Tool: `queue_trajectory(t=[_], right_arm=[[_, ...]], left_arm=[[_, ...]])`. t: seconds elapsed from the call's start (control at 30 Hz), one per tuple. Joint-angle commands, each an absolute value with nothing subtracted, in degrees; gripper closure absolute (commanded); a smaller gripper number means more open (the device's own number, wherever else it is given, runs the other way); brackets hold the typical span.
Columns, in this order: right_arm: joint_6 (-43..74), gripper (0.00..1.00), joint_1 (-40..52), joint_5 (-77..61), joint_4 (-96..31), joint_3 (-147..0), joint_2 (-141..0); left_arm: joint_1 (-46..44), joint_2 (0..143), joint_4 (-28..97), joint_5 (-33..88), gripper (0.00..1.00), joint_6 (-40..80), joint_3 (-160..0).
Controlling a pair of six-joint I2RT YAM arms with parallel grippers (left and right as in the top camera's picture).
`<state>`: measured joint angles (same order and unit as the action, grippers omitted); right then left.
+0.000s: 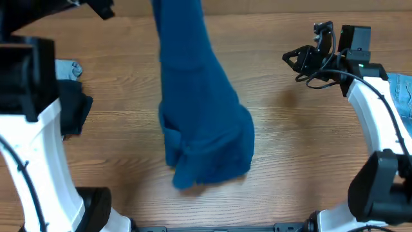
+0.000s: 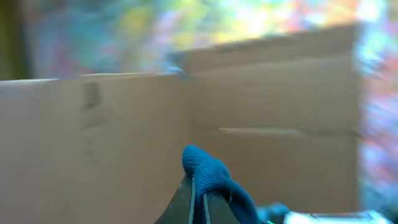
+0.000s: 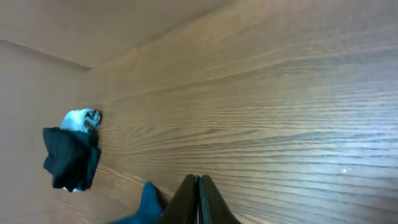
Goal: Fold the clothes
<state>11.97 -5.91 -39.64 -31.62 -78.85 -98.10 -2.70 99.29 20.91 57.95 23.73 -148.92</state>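
the wooden counter (image 1: pixel 309 161) lay mostly bare, and the royal-blue polo shirt (image 1: pixel 199 109) was the biggest thing over it. it was not flat: it was drawn up into a long column that rose toward the top of the overhead view, and its lower end hung in the air above the wood near the front edge. no neat fold, straight edge or laid-out sleeve showed anywhere, so i judged the folding barely begun. by my reckoning the shirt had yet to be lowered and spread flat with collar and sleeves squared, and the sleeves and body were yet to be folded over. the left arm (image 1: pixel 38 142) stood tall at the left side, and in its wrist view the left jaws were clenched on a pinch of the shirt (image 2: pixel 208 171), holding it aloft. the right arm (image 1: pixel 380 109) hung at the right side, well apart from the shirt, and the right jaws were pressed together on nothing above bare wood. a near-black garment (image 1: pixel 76 113) sat bunched at the left edge, touching a small pale-blue scrap (image 1: pixel 67 68). a light-blue denim piece (image 1: pixel 400 93) peeked out at the right edge. none of these three seemed part of the work in hand.
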Motion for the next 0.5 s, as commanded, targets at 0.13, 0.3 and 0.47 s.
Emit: queue_trajectory(t=[0.13, 0.3, 0.47], right_arm=[[11.75, 0.95, -5.67, -37.12, -36.69, -80.55, -95.15], [11.73, 0.94, -4.73, -37.8, -39.99, -80.55, -95.15], [11.73, 0.95, -3.38, -33.87, -39.31, -80.55, -95.15]], left_arm=[[-13.34, 97.58, 35.48, 5.87, 0.96, 5.43, -149.47], [-30.63, 100.68, 37.63, -5.58, 0.96, -9.21, -149.47], [-40.34, 100.73, 35.27, -5.61, 0.96, -13.28, -149.51]])
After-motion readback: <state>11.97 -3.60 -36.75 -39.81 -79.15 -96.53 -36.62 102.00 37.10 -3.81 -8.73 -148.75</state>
